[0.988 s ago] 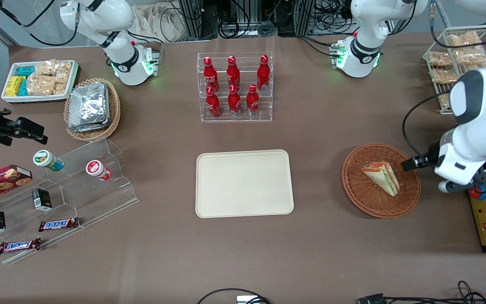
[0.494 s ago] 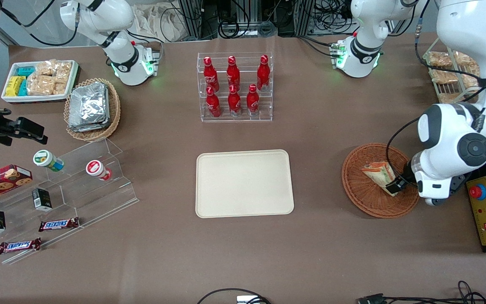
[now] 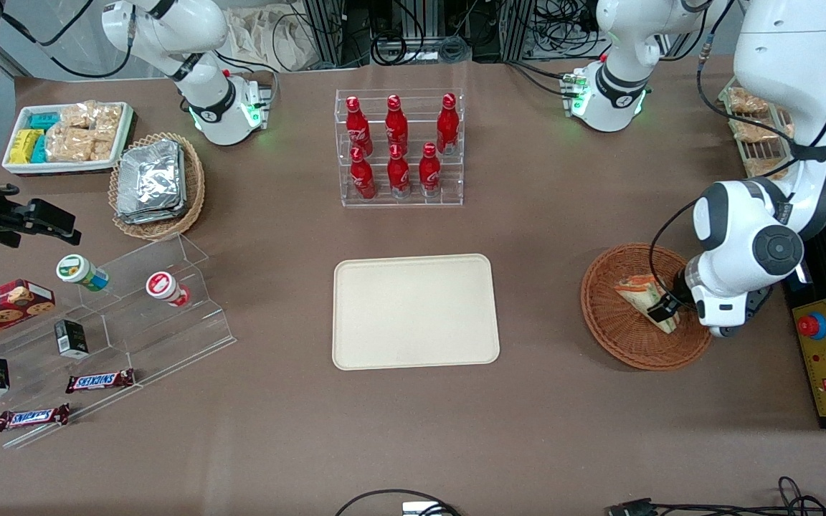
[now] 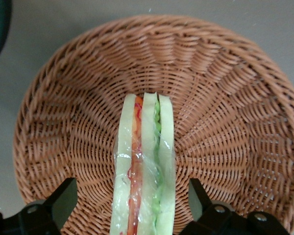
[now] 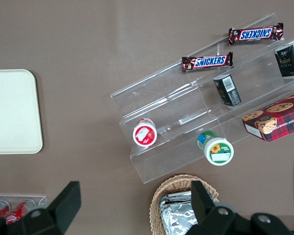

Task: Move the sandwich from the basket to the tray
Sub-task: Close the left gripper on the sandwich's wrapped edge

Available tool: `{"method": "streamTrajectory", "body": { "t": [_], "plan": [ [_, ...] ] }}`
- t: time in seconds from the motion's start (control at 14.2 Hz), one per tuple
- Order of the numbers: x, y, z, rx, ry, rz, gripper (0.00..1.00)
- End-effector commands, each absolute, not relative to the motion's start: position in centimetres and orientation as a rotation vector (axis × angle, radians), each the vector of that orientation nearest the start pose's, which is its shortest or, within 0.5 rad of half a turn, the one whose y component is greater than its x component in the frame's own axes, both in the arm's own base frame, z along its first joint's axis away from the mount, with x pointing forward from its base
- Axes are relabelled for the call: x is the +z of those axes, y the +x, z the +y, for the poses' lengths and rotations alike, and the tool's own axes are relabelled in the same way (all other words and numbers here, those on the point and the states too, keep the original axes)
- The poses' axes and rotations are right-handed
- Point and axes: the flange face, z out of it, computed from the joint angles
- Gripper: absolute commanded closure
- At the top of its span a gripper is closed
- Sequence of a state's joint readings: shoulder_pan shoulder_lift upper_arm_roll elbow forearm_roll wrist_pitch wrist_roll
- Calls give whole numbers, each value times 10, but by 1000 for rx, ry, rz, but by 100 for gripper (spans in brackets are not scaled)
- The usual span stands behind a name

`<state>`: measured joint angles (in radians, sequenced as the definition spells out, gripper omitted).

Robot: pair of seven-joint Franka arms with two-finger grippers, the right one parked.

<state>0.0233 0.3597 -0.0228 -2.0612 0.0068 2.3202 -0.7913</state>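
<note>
Table: a brown cloth-covered table [image 3: 556,236] fills the front view, with cables and frames along its farthest edge.
Tray: the tray [image 3: 414,311] lies flat in the middle of the table, nearer the front camera than the clear rack of red bottles [image 3: 399,147].
Basket: the basket [image 3: 644,306] sits toward the working arm's end of the table, well apart from the tray.
Sandwich: the sandwich [image 3: 642,294] lies in the basket, its narrow end partly covered by the arm's dark fingers.
Gripper: the gripper [image 3: 665,309] is down over the basket at the sandwich's end that is nearer the front camera.

Wrist view, basket: the woven wall of the basket [image 4: 235,98] curves around the sandwich.
Wrist view, sandwich: the sandwich [image 4: 146,176] stands on edge in clear wrap, showing white bread with orange and green filling.
Wrist view, gripper: the gripper [image 4: 132,200] is spread wide, one dark finger [image 4: 63,198] on each side of the sandwich, neither touching it.

Parked wrist view: a corner of the tray [image 5: 12,112], the clear stepped shelf [image 5: 186,117] and two Snickers bars [image 5: 207,61].
</note>
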Motion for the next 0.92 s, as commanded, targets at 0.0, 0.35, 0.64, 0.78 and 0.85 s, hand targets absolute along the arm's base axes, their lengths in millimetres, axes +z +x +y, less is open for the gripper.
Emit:
{"method": "streamTrajectory", "body": {
  "t": [0.0, 0.35, 0.64, 0.78, 0.85],
  "plan": [
    [238, 582, -2, 175, -2863, -1253, 12],
    [248, 586, -11, 179, -2888, -1173, 100],
    [310, 608, -11, 260, -2929, -1019, 100],
    [347, 618, -12, 293, -2968, -894, 100],
    [372, 623, -12, 302, -2994, -815, 100]
  ]
}}
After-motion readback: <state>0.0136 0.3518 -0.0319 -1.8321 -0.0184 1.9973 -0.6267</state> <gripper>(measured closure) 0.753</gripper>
